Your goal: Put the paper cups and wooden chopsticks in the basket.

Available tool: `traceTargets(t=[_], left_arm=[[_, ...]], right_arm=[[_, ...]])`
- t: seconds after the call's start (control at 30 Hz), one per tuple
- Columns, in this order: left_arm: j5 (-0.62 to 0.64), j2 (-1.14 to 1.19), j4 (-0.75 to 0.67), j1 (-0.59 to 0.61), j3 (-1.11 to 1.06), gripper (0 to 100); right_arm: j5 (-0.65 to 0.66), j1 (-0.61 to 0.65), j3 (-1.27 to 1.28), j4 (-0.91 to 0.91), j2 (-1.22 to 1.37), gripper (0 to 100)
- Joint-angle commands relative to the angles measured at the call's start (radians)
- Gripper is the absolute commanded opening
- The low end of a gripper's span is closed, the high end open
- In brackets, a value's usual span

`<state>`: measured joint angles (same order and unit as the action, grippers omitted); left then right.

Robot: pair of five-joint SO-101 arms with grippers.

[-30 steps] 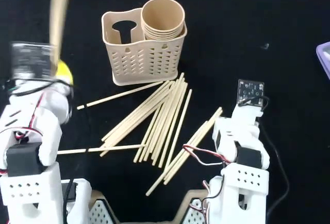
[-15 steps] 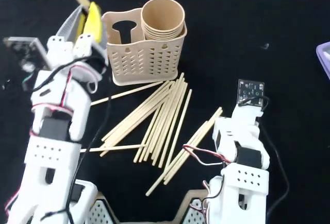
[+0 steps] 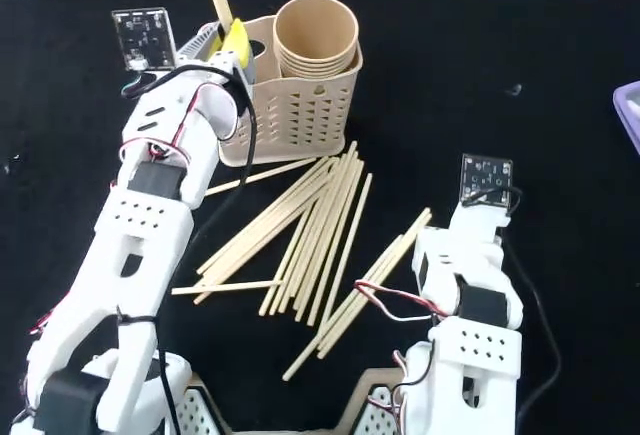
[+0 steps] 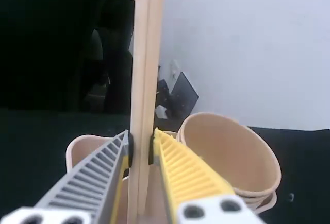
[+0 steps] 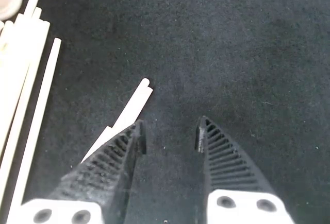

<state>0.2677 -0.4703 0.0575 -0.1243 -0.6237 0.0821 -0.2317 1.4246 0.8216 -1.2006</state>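
A pair of pale wooden chopsticks [image 4: 146,54] is clamped upright by the left gripper [image 4: 140,149], whose jaws are closed down to the thickness of the sticks. The hold is taken low on the shafts, so most of their length stands above the fingers. In the high view this gripper is placed over the free compartment of the beige perforated plastic basket [image 3: 290,115], beside the compartment occupied by the stack of tan paper cups [image 3: 316,35]. Whether the lower ends are already inside cannot be told. The right gripper [image 5: 170,134] is held partly open and empty just above the black cloth-covered table [image 3: 560,205], with the tip of a stray chopstick [image 5: 135,100] just beside one jaw. Many loose chopsticks [image 3: 315,230] lie fanned out on the cloth between the basket and the arms. The sticks can be judged light, stiff and smooth, so little force is needed, though swivelling in the jaws is to be expected when they are gripped far from the middle. Lying flat, they are best taken across their length near mid-shaft. The cups, thin-walled and easily crushed, are already nested in the basket.
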Motion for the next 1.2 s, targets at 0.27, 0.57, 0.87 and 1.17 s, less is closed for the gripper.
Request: traceTargets(t=[0.27, 0.57, 0.87, 1.17], left_arm=[[0.012, -0.011, 0.041, 0.036, -0.065, 19], [0.011, -0.043, 0.423, 0.036, 0.157, 18], [0.008, -0.270, 0.537, 0.064, 0.232, 18], [-0.405, -0.417, 0.974, -0.010, 0.025, 18]], right_arm=[[-0.006, -0.005, -0.005, -0.023, -0.019, 17.8], [-0.006, -0.005, -0.005, -0.023, -0.019, 17.8], [-0.006, -0.005, -0.005, -0.023, -0.019, 17.8], [-0.006, -0.005, -0.005, -0.023, -0.019, 17.8]])
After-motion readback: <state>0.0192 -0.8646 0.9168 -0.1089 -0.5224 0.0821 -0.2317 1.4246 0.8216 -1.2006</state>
